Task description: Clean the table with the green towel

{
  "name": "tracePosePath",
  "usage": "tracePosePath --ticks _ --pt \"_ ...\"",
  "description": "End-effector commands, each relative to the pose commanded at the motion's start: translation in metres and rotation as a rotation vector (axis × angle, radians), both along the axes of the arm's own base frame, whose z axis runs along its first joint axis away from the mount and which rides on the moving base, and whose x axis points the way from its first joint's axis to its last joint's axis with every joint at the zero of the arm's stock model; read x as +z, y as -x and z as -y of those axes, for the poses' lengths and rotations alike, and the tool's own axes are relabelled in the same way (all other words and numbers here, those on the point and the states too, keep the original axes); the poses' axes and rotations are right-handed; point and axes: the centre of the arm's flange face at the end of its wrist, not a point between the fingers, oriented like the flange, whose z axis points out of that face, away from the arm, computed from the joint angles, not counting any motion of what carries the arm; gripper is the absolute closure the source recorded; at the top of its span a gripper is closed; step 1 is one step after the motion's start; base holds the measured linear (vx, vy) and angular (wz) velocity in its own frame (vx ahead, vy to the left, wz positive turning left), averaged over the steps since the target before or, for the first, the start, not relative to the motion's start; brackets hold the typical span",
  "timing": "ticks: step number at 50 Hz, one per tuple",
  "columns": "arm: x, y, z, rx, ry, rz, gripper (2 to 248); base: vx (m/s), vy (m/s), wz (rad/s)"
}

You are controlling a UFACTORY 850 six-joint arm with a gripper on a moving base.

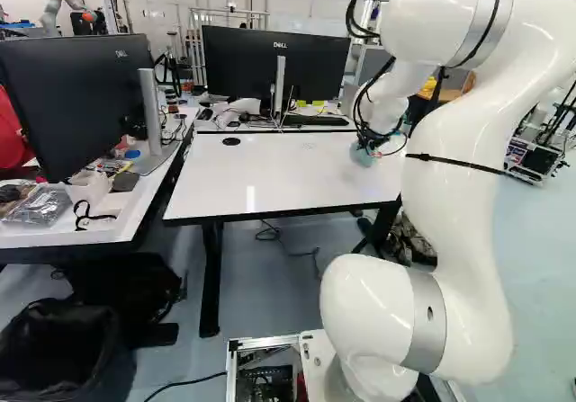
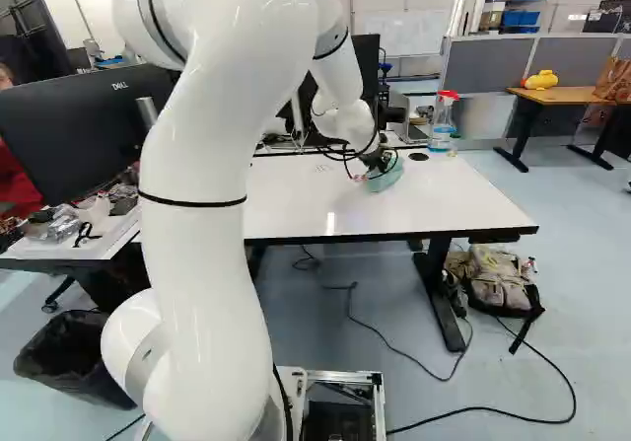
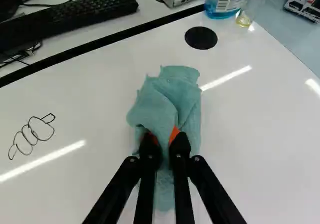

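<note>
A: Where is the task's cloth placed?

B: The crumpled pale-green cloth towel (image 3: 172,101) is seen on the glossy white-topped bench (image 3: 100,98), its middle gathered in the black two-fingered pincer (image 3: 165,141). The pincer is clenched on it from two sides. Loose folds are spread ahead of the grip, presumably so that a broad pad of fabric can be pressed down and swept.

A: What is left to be wiped?

B: A looped black pen scribble (image 3: 32,134) is shown well apart from the towel. It is judged to be untreated, and a sideways wiping stroke is called for. If the pressure is too light, the ink may be merely smeared.

A: And the surroundings?

B: At the bench's far corner, a clear spray bottle of blue liquid (image 3: 225,1) is stood just beside a small clear bottle with yellow liquid (image 3: 245,17); both could be knocked by a long stroke. A round black disc (image 3: 201,37) is set in the top near them. Beyond the dark edge, a black keyboard (image 3: 75,13) is laid. Below the bench, a beige and black backpack (image 2: 493,278) is left on the pale floor (image 2: 552,313).
</note>
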Motion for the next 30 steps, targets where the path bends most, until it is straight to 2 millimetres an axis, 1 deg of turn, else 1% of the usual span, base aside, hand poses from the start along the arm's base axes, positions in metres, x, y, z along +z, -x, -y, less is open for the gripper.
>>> tracePosePath --ticks 14,30 --pt "0.019 0.028 -0.007 -0.008 0.005 0.012 211 0.000 0.000 0.000" --pt "0.021 0.059 -0.014 -0.019 -0.001 -0.002 211 0.000 0.000 0.000"
